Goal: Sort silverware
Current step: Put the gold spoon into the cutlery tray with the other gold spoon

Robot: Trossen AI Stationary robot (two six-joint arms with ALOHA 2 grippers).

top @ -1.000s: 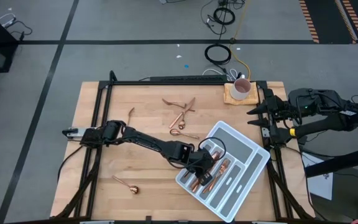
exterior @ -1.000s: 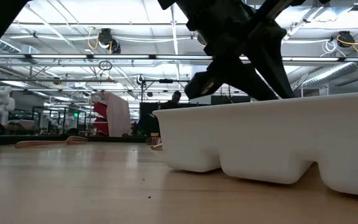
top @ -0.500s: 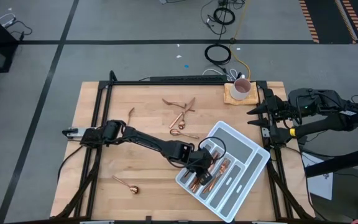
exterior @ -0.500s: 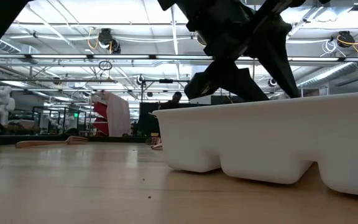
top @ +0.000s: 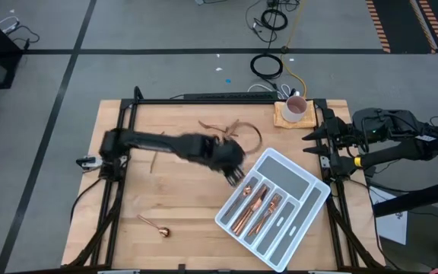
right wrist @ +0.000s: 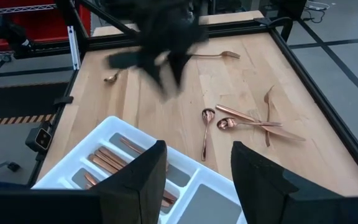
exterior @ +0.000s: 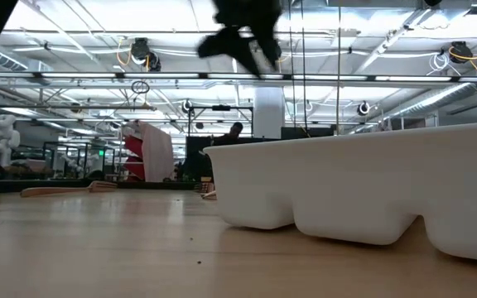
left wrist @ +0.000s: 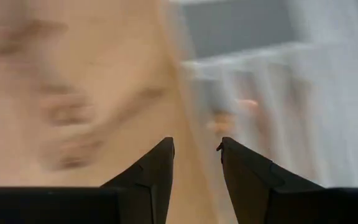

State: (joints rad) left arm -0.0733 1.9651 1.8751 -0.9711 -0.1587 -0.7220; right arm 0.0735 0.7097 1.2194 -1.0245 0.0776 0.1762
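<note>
Copper-pink metal everywhere on this pale wooden desk (top: 181,198), so let's talk handling. These thin rose-gold forks, knives and spoons (right wrist: 241,121) look light, stiff and slick, lying flat on the wood, so my read is a pinch across the narrow handle, mid-length, rather than the bowl or tines. Several pieces already lie in the slots of the grey-white divided cutlery tray (top: 301,204), which sits angled at about four o'clock on the desk. A loose cluster waits at twelve o'clock, just beyond the tray's upper corner, and one lone rose-gold spoon (top: 153,225) sits at seven o'clock, well apart from everything.

Left gripper (left wrist: 195,144) is empty, jaws apart, hanging above the desk centre just beside the tray's near end. Right gripper (right wrist: 196,158) waits at the three o'clock edge, jaws apart too, holding nothing.

Room to move: open wood from centre to nine o'clock. Watch the black frame rails along the desk edges, the tray's raised wall, and the pink cup on its folded cloth (top: 294,109) at one o'clock.
</note>
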